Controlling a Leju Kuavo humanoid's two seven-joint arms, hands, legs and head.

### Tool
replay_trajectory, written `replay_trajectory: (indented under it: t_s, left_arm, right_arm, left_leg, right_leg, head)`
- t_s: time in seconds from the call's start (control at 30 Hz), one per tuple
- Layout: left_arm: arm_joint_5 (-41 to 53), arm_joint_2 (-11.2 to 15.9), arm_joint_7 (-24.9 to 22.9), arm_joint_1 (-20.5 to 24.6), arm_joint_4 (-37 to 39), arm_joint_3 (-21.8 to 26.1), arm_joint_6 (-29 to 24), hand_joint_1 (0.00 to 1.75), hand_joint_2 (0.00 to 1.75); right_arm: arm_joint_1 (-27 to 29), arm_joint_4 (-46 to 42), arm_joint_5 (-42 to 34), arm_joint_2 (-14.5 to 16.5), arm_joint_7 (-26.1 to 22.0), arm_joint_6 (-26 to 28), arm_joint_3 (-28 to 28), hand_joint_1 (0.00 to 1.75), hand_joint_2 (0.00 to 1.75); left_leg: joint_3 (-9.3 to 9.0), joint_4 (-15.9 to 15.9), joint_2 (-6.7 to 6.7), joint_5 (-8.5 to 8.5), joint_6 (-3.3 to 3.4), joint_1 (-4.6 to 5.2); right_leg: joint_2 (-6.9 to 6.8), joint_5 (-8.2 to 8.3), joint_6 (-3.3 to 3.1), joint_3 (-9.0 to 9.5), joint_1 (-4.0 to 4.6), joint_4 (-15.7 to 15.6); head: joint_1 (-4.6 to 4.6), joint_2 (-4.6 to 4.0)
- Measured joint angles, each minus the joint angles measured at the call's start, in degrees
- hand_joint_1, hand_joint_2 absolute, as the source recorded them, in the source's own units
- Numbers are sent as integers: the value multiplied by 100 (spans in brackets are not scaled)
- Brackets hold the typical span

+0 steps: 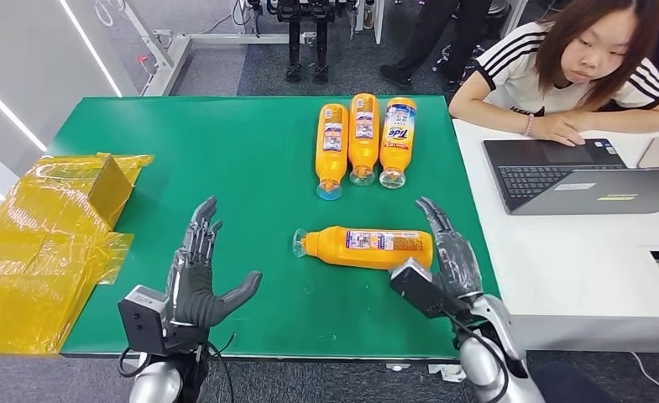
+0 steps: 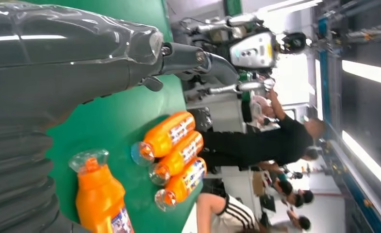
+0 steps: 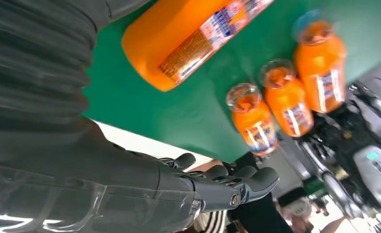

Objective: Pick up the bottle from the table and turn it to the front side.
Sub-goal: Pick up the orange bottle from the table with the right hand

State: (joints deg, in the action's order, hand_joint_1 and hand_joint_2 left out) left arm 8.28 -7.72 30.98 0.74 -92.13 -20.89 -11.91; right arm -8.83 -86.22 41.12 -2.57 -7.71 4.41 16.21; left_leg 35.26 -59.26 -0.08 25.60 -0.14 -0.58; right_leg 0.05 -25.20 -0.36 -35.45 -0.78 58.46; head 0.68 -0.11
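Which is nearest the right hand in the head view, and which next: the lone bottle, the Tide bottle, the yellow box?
1. Lone bottle, lying just left of the right hand.
2. Tide bottle, rightmost in the far row.
3. Yellow box, at the table's left edge.

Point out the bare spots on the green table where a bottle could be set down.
Free: the wide green stretch between the yellow bags and the row of three bottles; also between the left hand and the lying bottle. Crowded: around that bottle, with the right hand beside it.

Four orange bottles [image 1: 364, 247] lie on one green table [image 1: 225, 168], beside one laptop [image 1: 577, 176].
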Motion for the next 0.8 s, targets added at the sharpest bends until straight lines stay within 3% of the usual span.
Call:
replay_trajectory:
  t_s: [0.37, 0.53, 0.8]
  left_arm:
    - [-199, 95, -53, 483, 501, -175, 169, 0, 175]
    - [-263, 125, -54, 599, 652, -218, 184, 0, 175]
    - [-286, 185, -54, 672, 754, -261, 166, 0, 175]
  right_arm:
    - [-2000, 2241, -325, -839, 333, -1474, 733, 0, 175]
    - [-2628, 3088, -553, -946, 90, -1897, 1201, 0, 175]
    - [-3225, 3940, -917, -943, -383, -1916, 1922, 0, 175]
  left_leg:
    - [0, -5, 0, -2, 3, 0]
    - [1, -5, -1, -2, 3, 0]
    - [4, -5, -3, -2, 3, 0]
  right_leg:
    - [1, 2, 2, -1, -1, 1]
    - [0, 1, 2, -1, 0, 2]
    - [-2, 1, 2, -1, 0, 1]
  head:
    - [1, 0]
    - [1, 0]
    - [1, 0]
